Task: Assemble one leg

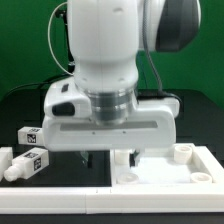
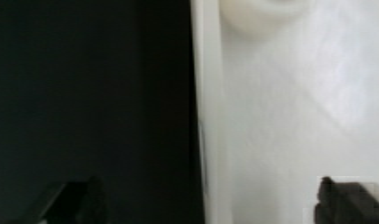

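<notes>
Two legs lie on the black table at the exterior view's left: one with marker tags (image 1: 30, 136) and one nearer the front (image 1: 22, 163). My gripper (image 1: 110, 158) hangs low, open and empty, straddling the left edge of the large flat white panel (image 1: 165, 172). In the wrist view, the gripper (image 2: 207, 205) shows only its two dark fingertips (image 2: 70, 203), wide apart. One is over the black table and the other over the panel (image 2: 301, 120). A round corner socket (image 2: 257, 15) of the panel lies ahead. No leg shows in the wrist view.
The panel has raised corner sockets (image 1: 183, 153) at the exterior view's right. A white bar (image 1: 60, 205) runs along the front. The arm's bulky white body (image 1: 110, 70) hides the middle of the table.
</notes>
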You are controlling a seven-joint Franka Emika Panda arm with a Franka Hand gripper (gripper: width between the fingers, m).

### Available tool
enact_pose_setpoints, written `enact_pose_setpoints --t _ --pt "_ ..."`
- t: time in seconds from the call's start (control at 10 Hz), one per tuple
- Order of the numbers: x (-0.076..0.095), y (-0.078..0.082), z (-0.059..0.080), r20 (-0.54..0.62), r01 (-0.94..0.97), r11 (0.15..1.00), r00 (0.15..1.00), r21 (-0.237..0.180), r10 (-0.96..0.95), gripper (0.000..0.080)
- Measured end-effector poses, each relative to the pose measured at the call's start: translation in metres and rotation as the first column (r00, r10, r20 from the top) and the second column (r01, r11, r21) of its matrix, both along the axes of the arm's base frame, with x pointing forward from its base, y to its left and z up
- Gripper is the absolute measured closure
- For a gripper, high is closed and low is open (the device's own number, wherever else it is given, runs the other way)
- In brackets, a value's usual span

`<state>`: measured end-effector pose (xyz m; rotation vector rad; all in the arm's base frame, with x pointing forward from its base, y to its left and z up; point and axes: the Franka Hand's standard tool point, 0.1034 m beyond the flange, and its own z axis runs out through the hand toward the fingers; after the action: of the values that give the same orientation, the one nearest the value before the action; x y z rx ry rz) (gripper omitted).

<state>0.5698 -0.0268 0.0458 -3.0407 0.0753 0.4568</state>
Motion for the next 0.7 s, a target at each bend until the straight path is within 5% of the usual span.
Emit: enact_pose_setpoints --t 0.2,0.3,0.7 --pt "-0.031 0.013 0.025 0.024 -0.024 1.000 0.999 0.012 0.024 0.0152" --pt "-0.041 0.023 0.027 0.022 -0.016 1.000 1.000 -0.002 0.016 0.0152" --pt "-0.042 0.024 0.025 0.019 -0.021 1.000 1.000 0.002 0.021 0.0150"
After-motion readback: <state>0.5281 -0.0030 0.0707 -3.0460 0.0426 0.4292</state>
